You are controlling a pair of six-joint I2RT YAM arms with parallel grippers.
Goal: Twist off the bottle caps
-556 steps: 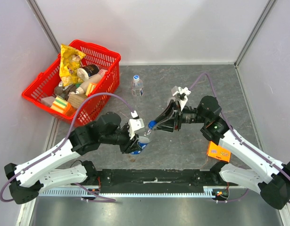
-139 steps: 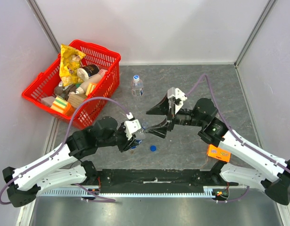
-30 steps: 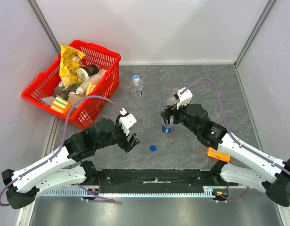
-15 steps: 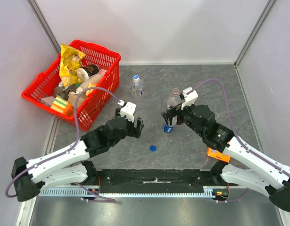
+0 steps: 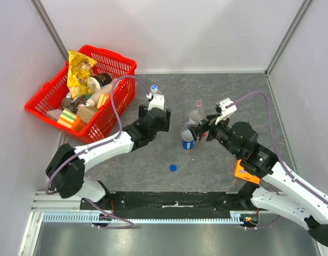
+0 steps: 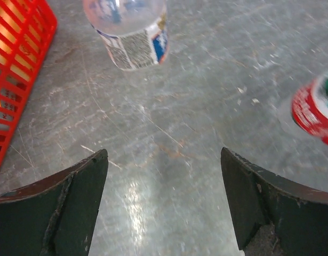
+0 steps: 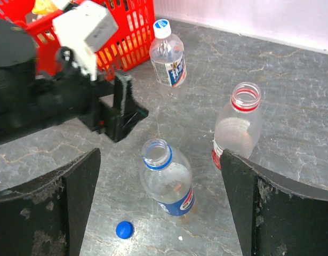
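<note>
Red basket [image 5: 46, 109] of snacks at far left. Pale-label bottle [image 7: 167, 53] upright beside basket, white cap [image 7: 161, 28] screwed on. Left gripper [image 6: 164, 202] spread wide, holding nothing, low over table just short of that bottle. Blue cap [image 5: 173, 168] loose on table, nearer arm bases. Blue-labelled bottle [image 7: 168, 178] upright mid-table, mouth open. Red-labelled bottle [image 7: 237, 125] upright just behind, uncapped. Right gripper [image 5: 200, 130] spread wide, holding nothing, beside blue-labelled bottle. Orange packet [image 5: 246, 172] at right.

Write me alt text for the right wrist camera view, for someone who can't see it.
Three small bottles stand on a grey table: a blue-labelled bottle and a red-labelled bottle, both uncapped, and a capped pale-labelled bottle behind them. A loose blue cap lies in front, and the left gripper shows at left, near a red basket.
</note>
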